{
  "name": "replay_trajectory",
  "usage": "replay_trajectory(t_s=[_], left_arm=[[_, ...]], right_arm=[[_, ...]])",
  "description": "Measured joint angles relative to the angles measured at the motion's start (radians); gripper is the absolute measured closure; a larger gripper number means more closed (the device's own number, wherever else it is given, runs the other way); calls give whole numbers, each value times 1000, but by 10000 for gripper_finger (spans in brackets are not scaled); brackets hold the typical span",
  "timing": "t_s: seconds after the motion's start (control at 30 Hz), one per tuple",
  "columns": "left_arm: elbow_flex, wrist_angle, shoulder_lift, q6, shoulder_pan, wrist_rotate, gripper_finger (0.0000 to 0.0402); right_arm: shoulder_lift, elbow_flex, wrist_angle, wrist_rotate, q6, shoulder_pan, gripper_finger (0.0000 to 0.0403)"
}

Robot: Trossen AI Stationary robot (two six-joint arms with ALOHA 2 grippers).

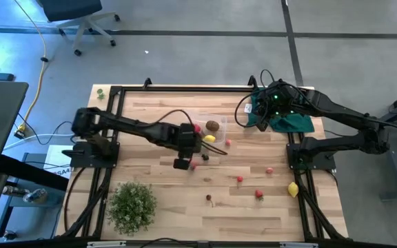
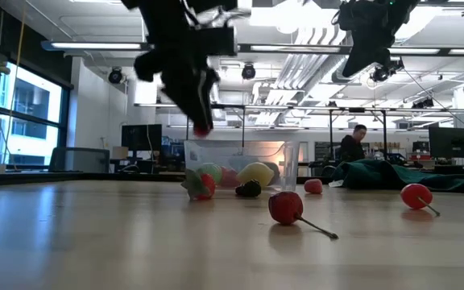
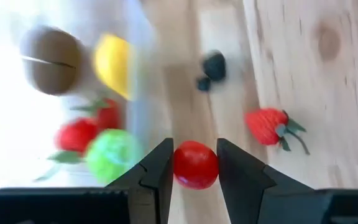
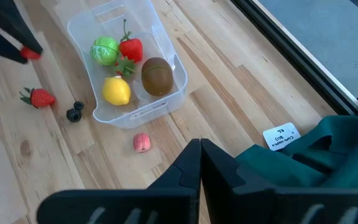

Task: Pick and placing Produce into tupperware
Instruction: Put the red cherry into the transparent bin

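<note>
Nearest in the low view, centre: a red cherry (image 2: 286,206) with stem, lying loose on the table (image 2: 95,242). Behind, upper left: left gripper (image 3: 194,167), jaws clamped on a small red fruit (image 3: 195,164), raised just beside the tupperware (image 4: 82,25) for dropping in. Far upper right: right gripper (image 4: 200,155), jaws together, waiting above green cloth (image 4: 328,155).

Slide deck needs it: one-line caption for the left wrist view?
Left claw shut on a small red fruit beside the tupperware holding kiwi, lemon and green ball.

Grey floor (image 1: 185,62), office chair (image 1: 81,21), tall windows (image 2: 31,105), bright ceiling strip lights (image 2: 95,46).
</note>
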Motion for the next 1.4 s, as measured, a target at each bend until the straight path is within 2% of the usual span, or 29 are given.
replay_trajectory(t_s=[0.1,0.23,0.43,0.6,0.83,1.17,1.4], left_arm=[[11,5,-54,4,8,-64,300],[73,7,-76,52,48,-82,300],[116,69,-52,130,136,-19,300],[114,53,41,131,185,80,300],[114,96,161,131,205,152,300],[114,118,232,132,224,177,300],[114,118,236,133,224,177,300]], right_arm=[[0,0,0,0,0,0,402],[0,0,0,0,0,0,402],[0,0,0,0,0,0,402],[0,0,0,0,0,0,402],[0,0,0,0,0,0,402],[0,0,0,0,0,0,402],[0,0,0,0,0,0,402]])
